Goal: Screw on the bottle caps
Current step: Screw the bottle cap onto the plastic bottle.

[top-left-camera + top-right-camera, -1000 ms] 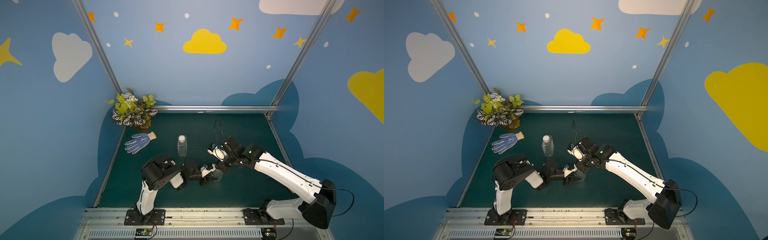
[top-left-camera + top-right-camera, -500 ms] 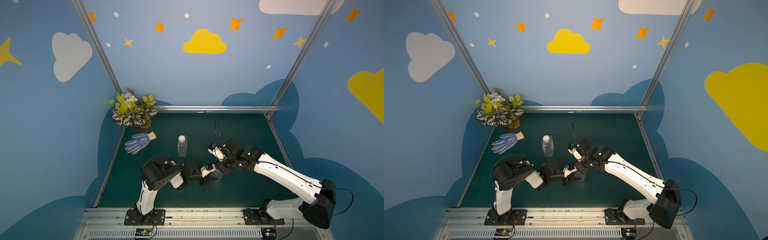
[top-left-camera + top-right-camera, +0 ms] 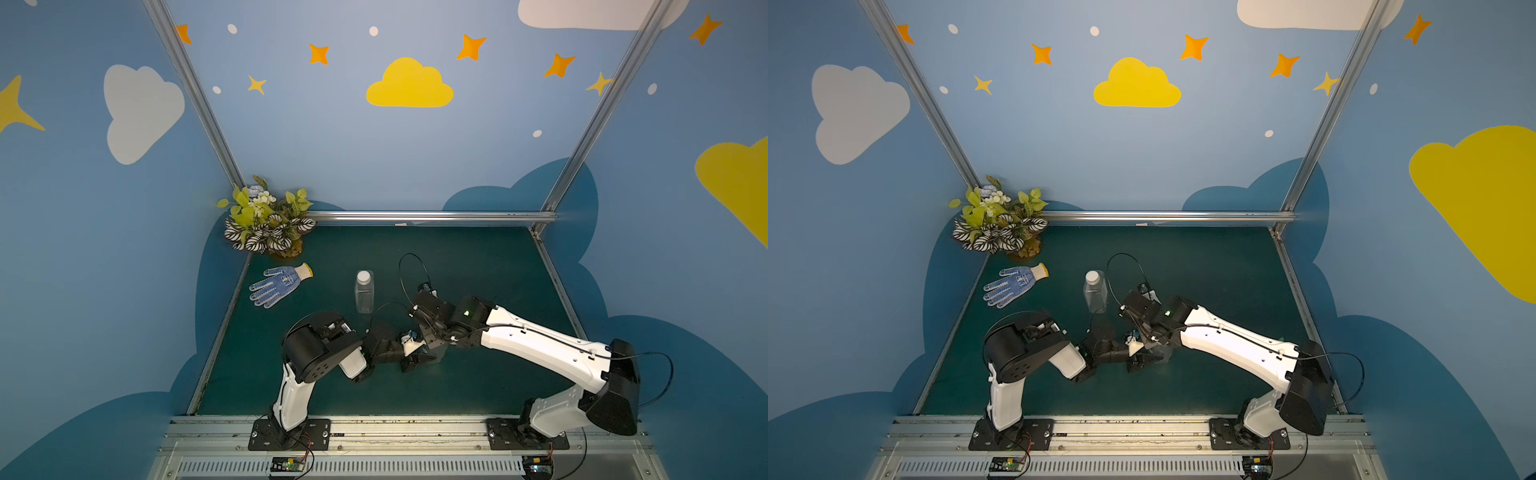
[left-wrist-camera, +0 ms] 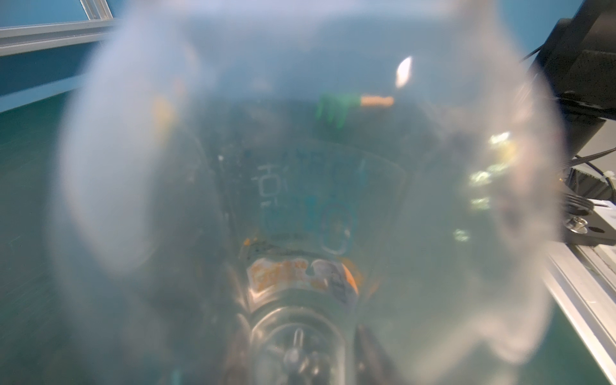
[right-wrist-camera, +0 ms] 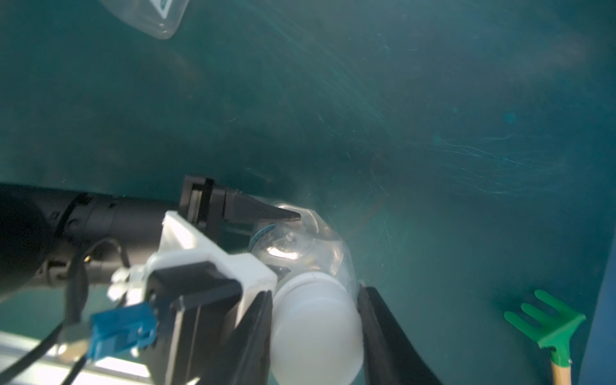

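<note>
In the right wrist view a white bottle cap point(image 5: 315, 330) sits on the neck of the round clear bottle point(image 5: 301, 245). My right gripper point(image 5: 315, 333) is shut on the cap from above. My left gripper point(image 3: 415, 360) is shut on the round bottle point(image 3: 433, 356) from the side, and one of its dark fingers point(image 5: 263, 211) lies along the bottle's wall. That bottle fills the left wrist view as a blur point(image 4: 300, 186) and hides the left jaws. The rectangular bottle point(image 3: 364, 293) stands apart behind them with its white cap point(image 3: 363, 276) on.
A blue-dotted work glove point(image 3: 279, 284) lies at the back left, near a potted plant point(image 3: 266, 226) in the corner. A small green toy rake point(image 5: 550, 328) lies on the mat near the right arm. The metal base rail point(image 3: 374, 432) runs along the front.
The right wrist has shifted slightly to the left over the round bottle. The left arm and both bottles stay where they were.
</note>
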Robot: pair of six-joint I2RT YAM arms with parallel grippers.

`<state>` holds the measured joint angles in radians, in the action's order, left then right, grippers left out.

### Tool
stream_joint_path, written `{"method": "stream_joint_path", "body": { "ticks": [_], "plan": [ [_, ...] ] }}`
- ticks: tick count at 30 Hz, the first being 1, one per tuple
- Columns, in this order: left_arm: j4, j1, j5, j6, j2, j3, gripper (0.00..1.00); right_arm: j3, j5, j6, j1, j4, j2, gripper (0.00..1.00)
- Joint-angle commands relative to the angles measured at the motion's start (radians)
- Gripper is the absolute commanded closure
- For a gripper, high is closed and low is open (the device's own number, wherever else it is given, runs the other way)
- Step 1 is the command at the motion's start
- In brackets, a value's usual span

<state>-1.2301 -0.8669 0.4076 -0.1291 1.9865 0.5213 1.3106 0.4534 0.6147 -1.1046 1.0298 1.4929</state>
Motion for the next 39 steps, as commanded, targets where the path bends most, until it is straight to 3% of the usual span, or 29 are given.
{"method": "stream_joint_path", "body": {
  "ticks": [1, 6, 10, 15, 21, 30, 39],
  "plan": [
    [0.014, -0.003, -0.062, -0.009, -0.038, -0.002, 0.55, -0.001, 0.011, 0.104, -0.027, 0.059, 0.04, 0.78],
    [0.011, -0.003, -0.048, -0.008, -0.038, -0.003, 0.55, -0.015, -0.012, -0.059, -0.014, -0.008, -0.073, 0.41],
    [0.001, -0.003, -0.028, -0.004, -0.031, -0.004, 0.55, -0.068, -0.122, -0.266, 0.02, -0.09, -0.172, 0.25],
    [0.0, 0.002, -0.002, 0.003, -0.03, -0.003, 0.55, -0.141, -0.24, -0.486, 0.091, -0.153, -0.292, 0.24],
    [0.003, 0.015, 0.042, 0.02, -0.031, 0.001, 0.55, -0.194, -0.404, -0.612, 0.193, -0.215, -0.371, 0.26],
    [-0.002, 0.021, 0.056, 0.026, -0.028, 0.002, 0.55, -0.241, -0.467, -0.644, 0.227, -0.272, -0.325, 0.33],
    [-0.003, 0.023, 0.062, 0.031, -0.024, 0.004, 0.55, -0.252, -0.452, -0.653, 0.259, -0.297, -0.285, 0.36]
  ]
}}
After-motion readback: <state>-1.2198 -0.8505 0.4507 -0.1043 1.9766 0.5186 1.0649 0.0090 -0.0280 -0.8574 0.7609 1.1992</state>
